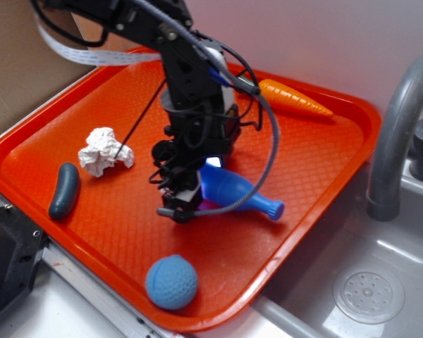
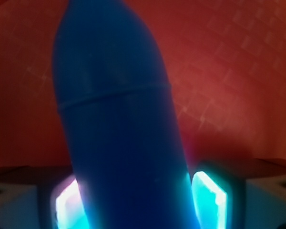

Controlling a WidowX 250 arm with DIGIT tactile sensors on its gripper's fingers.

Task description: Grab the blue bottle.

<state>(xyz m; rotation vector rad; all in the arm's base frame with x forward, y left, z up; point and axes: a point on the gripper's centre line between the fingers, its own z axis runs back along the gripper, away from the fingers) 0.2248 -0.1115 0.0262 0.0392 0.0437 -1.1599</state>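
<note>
The gripper (image 1: 185, 201) is lowered over the wide end of the blue bottle (image 1: 241, 195), its 2 glowing pads (image 2: 209, 196) flanking the body; whether they press on it cannot be told. The bottle lies on its side near the middle of the orange tray (image 1: 317, 169), neck pointing toward the sink (image 1: 381, 282). A carrot (image 1: 293, 98), crumpled paper (image 1: 103, 151), dark capsule (image 1: 64, 190) and dimpled ball (image 1: 171, 282) lie around it.
</note>
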